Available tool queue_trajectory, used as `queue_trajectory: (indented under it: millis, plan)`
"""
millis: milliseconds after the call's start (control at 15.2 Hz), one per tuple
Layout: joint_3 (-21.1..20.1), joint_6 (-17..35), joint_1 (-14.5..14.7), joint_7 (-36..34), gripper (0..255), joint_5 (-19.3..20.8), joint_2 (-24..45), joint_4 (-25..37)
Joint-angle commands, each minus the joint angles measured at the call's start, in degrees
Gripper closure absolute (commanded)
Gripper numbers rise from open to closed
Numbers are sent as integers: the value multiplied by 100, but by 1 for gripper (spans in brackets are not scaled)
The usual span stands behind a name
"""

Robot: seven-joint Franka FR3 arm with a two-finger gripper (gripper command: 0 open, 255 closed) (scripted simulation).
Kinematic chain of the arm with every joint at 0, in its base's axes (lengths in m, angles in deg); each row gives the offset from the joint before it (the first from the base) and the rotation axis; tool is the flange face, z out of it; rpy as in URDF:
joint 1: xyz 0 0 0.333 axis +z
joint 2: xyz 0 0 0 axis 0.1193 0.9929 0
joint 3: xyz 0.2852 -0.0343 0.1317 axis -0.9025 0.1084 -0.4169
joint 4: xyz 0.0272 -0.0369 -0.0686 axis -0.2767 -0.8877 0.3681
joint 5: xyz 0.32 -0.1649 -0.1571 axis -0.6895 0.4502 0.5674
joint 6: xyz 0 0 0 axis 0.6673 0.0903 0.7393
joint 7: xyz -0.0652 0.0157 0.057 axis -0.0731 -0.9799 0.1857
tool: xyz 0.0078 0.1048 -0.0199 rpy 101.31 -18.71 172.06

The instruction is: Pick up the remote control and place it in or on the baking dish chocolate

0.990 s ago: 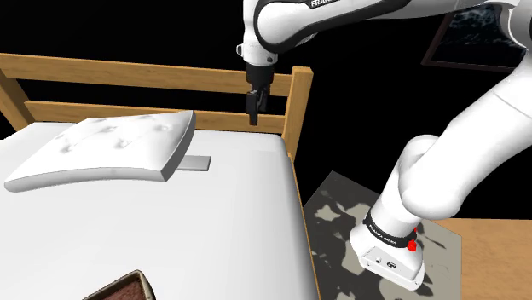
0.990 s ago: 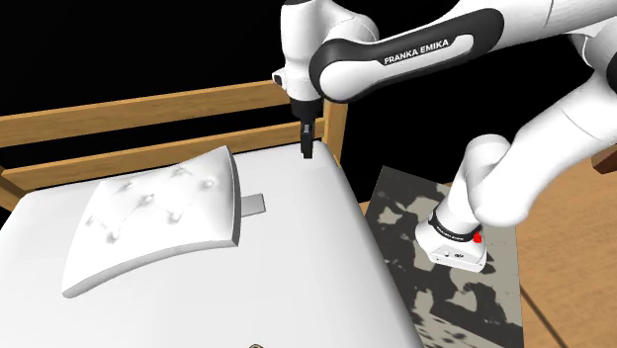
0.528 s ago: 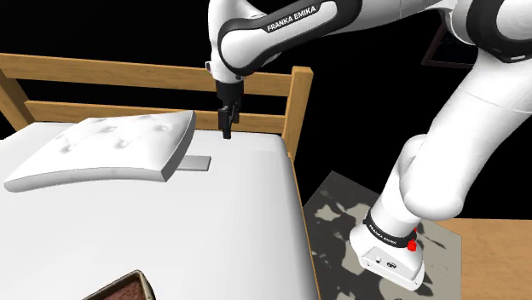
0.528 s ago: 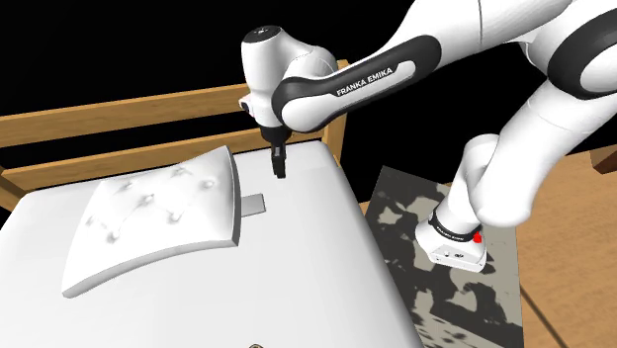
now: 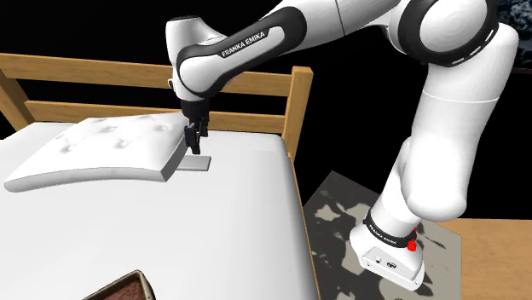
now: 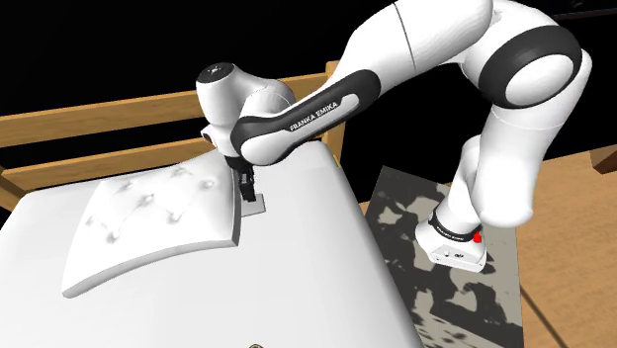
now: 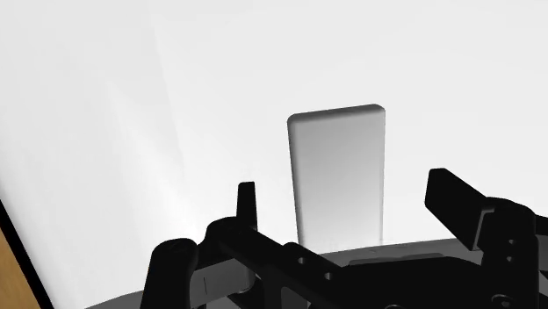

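**End effector hanging open over the remote on the bed**

In the shoulder view, a white bed [image 5: 222,230] is filling the left and centre of the frame. A wooden headboard [image 5: 102,66] is running across the upper left, with a black area behind it. A white pillow [image 5: 106,149] is lying at the left of the bed. A flat grey remote [image 5: 199,162] is lying on the bed right at the pillow's right edge, and its end is tucked under. The white arm [image 5: 256,38] is reaching in from the upper right and bending down. Its black end effector [image 5: 194,143] is pointing down just above the remote.

The brown corner of the dish [image 5: 119,288] is showing at the bottom edge, left of centre, well apart from the remote. The stand [image 5: 390,253] is sitting at the lower right on a patterned mat [image 5: 341,247] on the floor.

In the second exterior view, the end effector [image 6: 247,186] is hanging just over the remote [image 6: 257,207] near the frame's centre, beside the pillow [image 6: 158,222].

In the wrist view, the two fingers [image 7: 247,204] are standing apart. The remote [image 7: 338,171] is lying lengthwise between them, and neither finger is touching it. The end effector [image 7: 351,206] is gripping nothing.
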Motion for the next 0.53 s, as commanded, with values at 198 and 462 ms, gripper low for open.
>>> queue_trajectory:
  millis: [198,462]
  plan:
    - [-102,144,185,31,0,152,755,629]
    - [-90,405,194,13,0,181,890,502]
